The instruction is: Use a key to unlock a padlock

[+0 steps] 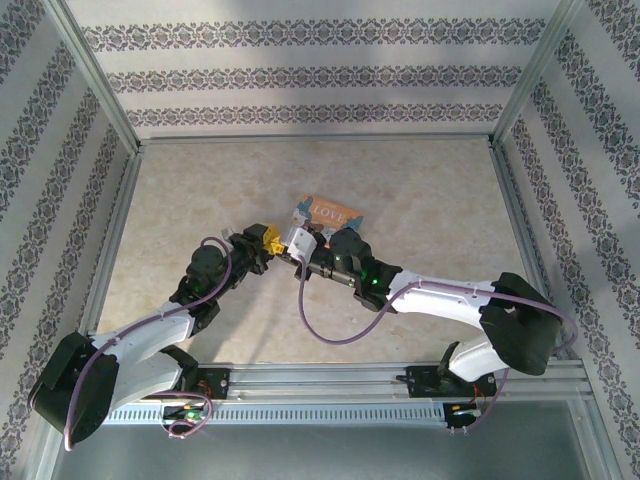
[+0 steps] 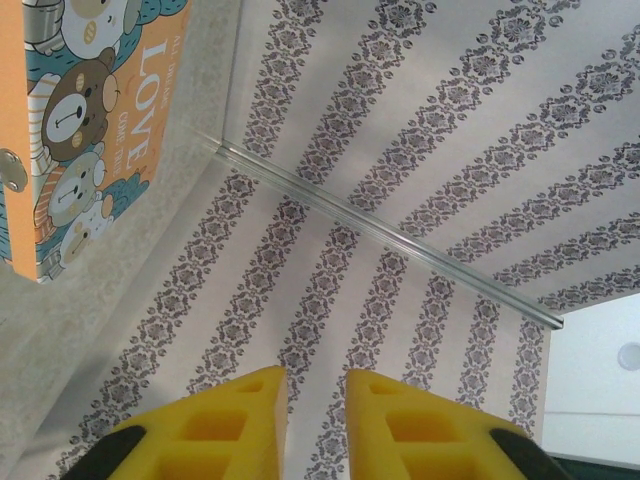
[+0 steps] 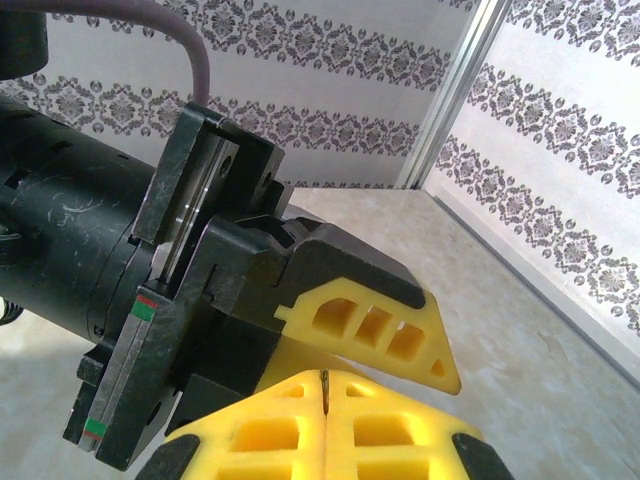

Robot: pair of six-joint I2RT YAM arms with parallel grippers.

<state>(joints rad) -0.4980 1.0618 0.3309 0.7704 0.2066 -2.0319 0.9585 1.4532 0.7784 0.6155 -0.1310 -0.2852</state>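
At mid-tabletop [image 1: 420, 200], just on the near side of the LOVE box [image 1: 330, 210], the two arms meet wrist to wrist, the left arm [image 1: 150, 340] coming from the left and the right arm [image 1: 450, 295] from the right. Noted for the left pincer [image 2: 315, 390]: yellow fingers [image 2: 240, 420] parted by a narrow gap, wallpaper visible through it, nothing between them. In its wrist view the box lies up and to the left on the tabletop, bear print facing up. A small silvery bit [image 2: 10, 170] sits at the box's edge, cut by the frame; cannot tell whether it belongs to the padlock. The padlock body cannot be made out from overhead, being too small or hidden by the wrists. Noted for the right pincer [image 3: 324, 380]: fingers pressed together, no gap. A thin dark sliver [image 3: 323, 388] shows in the seam at the tips; it could be the key, cannot confirm. One finger of the left pincer lies just above the right fingertips; contact cannot be resolved.
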